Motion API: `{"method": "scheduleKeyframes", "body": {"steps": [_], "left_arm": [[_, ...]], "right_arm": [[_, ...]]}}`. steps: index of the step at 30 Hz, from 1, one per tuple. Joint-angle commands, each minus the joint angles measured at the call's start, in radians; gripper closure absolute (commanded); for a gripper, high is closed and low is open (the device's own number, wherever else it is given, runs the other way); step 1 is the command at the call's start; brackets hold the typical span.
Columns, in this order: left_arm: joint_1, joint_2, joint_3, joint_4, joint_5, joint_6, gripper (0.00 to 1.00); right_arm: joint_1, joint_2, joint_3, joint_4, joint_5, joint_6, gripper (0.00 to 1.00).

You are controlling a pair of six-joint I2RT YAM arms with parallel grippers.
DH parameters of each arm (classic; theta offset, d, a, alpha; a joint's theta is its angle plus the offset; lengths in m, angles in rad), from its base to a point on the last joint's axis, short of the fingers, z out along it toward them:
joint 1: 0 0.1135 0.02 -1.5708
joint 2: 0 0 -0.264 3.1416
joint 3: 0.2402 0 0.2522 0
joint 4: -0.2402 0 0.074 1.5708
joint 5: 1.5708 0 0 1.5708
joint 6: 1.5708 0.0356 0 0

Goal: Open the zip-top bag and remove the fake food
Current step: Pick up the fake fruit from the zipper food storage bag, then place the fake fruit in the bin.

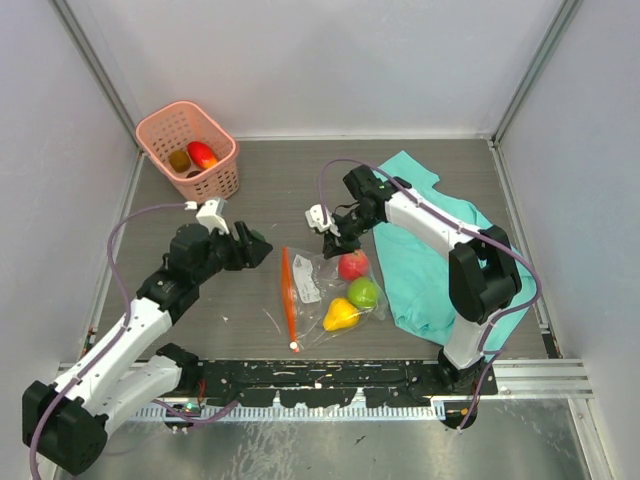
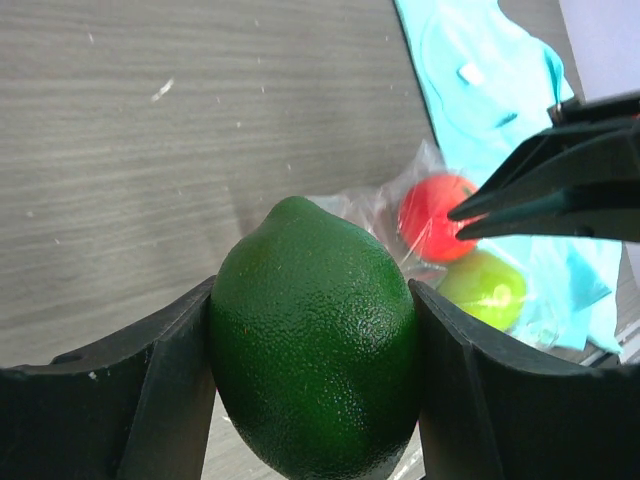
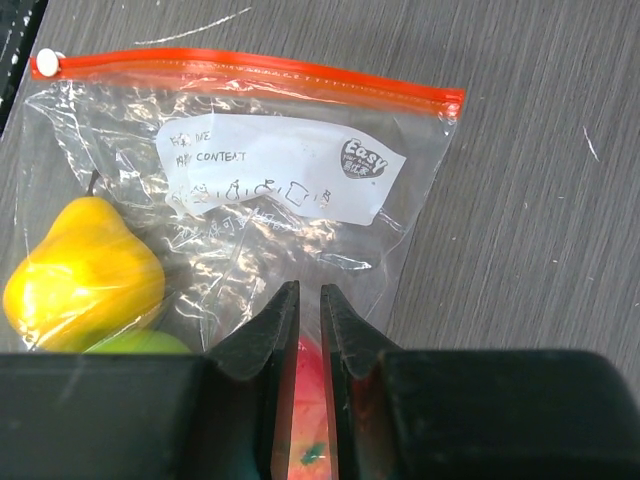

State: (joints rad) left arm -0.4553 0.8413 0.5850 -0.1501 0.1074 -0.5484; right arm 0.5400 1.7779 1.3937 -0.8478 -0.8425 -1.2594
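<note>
— Since our left gripper [image 2: 312, 400] has both fingers pressed to the flanks of the dark green lime [image 2: 310, 300], do we count that piece of the fake food as out?

— We do. It is clamped across its widest part and carried clear of the table [image 1: 250, 190], at 9 o'clock from the zip-top bag [image 3: 230, 260]. We judge that grip secure, as the rind is pebbled and the fingers cup it.

— And our right gripper [image 3: 310, 300]?

— Its jaws stand almost together with only a thin slit between, tips hovering above the bag by the red apple [image 1: 352, 265]. No film is caught.

— What remains inside?

— From the top, the red apple lies at the bag's 12 o'clock end, the green apple [image 1: 363, 292] below it, and the yellow pear [image 3: 80, 280] at 6 o'clock. The red zip strip [image 3: 250, 68] runs along the 9 o'clock side, facing our left arm, with its white slider [image 3: 45, 63] at the 6 o'clock end.

— Where should the lime go?

— Likely the pink basket [image 1: 188, 150] at 10 o'clock, which holds other pieces. The teal cloth [image 1: 430, 250] at 3 o'clock is no part of this
</note>
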Motion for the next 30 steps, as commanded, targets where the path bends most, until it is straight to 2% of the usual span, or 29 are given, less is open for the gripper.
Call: {"method": "scheduleKeyframes", "body": {"steps": [1, 8, 17, 21, 26, 30], "left_arm": [[0.062, 0.036, 0.120, 0.010, 0.051, 0.044, 0.96], [0.215, 0.163, 0.268, 0.031, 0.136, 0.038, 0.96], [0.426, 0.367, 0.419, 0.172, 0.181, -0.132, 0.96], [0.466, 0.435, 0.497, 0.149, 0.030, -0.155, 0.96], [0.468, 0.569, 0.680, -0.026, -0.242, -0.115, 0.96], [0.469, 0.695, 0.850, -0.187, -0.386, -0.116, 0.96]], "right_arm": [[-0.003, -0.053, 0.054, -0.026, -0.037, 0.049, 0.79], [-0.003, -0.054, 0.091, -0.071, -0.032, 0.060, 0.79], [-0.003, -0.062, 0.084, -0.070, -0.036, 0.057, 0.79], [-0.002, -0.066, 0.081, -0.069, -0.038, 0.051, 0.79], [-0.001, -0.063, 0.080, -0.071, -0.036, 0.045, 0.79], [-0.002, -0.066, 0.080, -0.072, -0.039, 0.044, 0.79]]}}
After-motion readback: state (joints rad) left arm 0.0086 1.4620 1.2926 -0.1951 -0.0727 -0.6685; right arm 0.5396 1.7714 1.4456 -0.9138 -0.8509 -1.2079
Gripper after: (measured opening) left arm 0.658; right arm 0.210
